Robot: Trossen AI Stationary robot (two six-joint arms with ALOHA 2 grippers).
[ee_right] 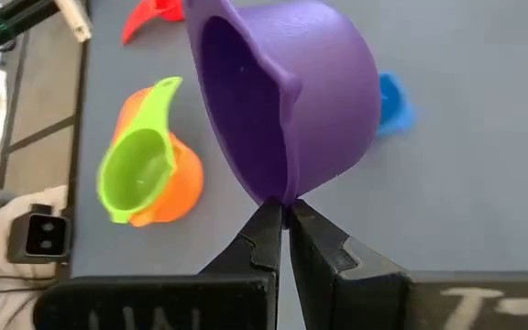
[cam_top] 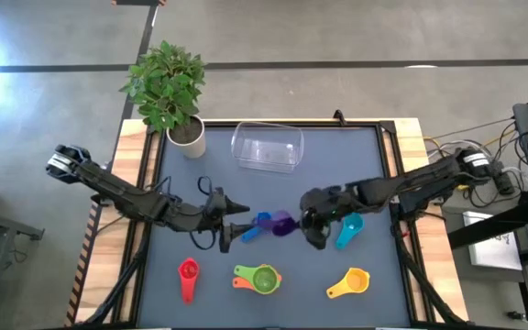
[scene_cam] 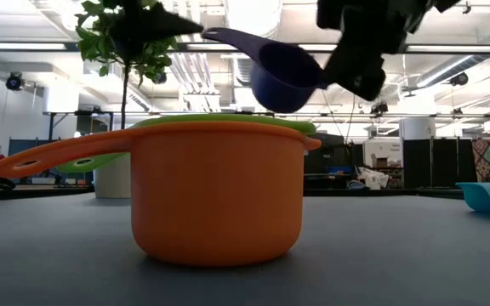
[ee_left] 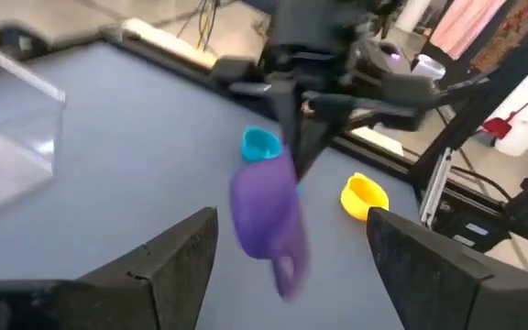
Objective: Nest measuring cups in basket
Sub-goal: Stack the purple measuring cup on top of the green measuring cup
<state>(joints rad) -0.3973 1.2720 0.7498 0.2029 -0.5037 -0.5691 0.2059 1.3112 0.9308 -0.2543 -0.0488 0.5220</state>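
Observation:
My right gripper [cam_top: 308, 225] [ee_right: 282, 209] is shut on the purple cup [cam_top: 283, 223] [scene_cam: 281, 75] and holds it in the air over the table's middle. The blue cup [cam_top: 262, 222] lies on the mat just left of it. My left gripper [cam_top: 236, 223] [ee_left: 291, 218] hovers open beside the blue cup, facing the purple cup and touching nothing. The teal cup [cam_top: 348, 229] lies right of my right gripper. Near the front edge, the green cup [cam_top: 264, 279] sits nested inside the orange cup [scene_cam: 219, 195]; the red cup [cam_top: 188, 275] and the yellow cup [cam_top: 351, 282] lie there too. The clear basket [cam_top: 267, 147] stands at the far side. My right gripper pinches the purple cup by its rim [ee_right: 280, 188] on the side opposite the handle [scene_cam: 228, 36], one finger inside the bowl and one on the outer wall. The cup is lifted clear and tipped on its side, its handle pointing toward my left gripper.
A white plant pot [cam_top: 188, 137] with a leafy plant stands at the far left corner, left of the basket. Bare grey mat [cam_top: 356, 165] lies between the basket and the arms. The table's raised frame [cam_top: 394, 147] runs round the mat.

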